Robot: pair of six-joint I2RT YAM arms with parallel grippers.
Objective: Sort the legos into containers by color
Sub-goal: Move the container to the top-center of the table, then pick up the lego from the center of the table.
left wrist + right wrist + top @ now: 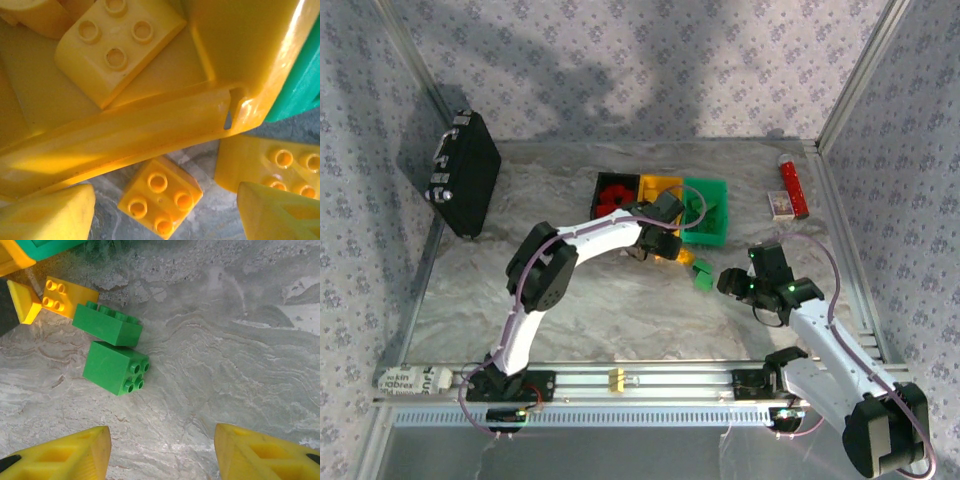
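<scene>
- We judge the sort well under way but unfinished. Red legos lie in the black bin, and at least one yellow brick sits inside the yellow bin. The green bin holds green bricks.
- Left on the surface, just in front of the bins, are a small yellow brick, a second yellow brick beside it, and two green ones close by.
- The left end effector hovers over the small yellow brick. Its fingers stand apart on either side of the brick and grip nothing.
- That brick is square with its studs up, so it has no long axis. One corner points at the yellow bin's front wall, just beside it.
- The right end effector is spread wide and empty, with bare surface between its fingers and the green bricks ahead of it.
- The nearer green brick lies on its side, studs facing down and to the right in the right wrist view.
- The farther green brick is longer, and its long axis slants from upper left to lower right. Whether the two touch, we cannot tell.
</scene>
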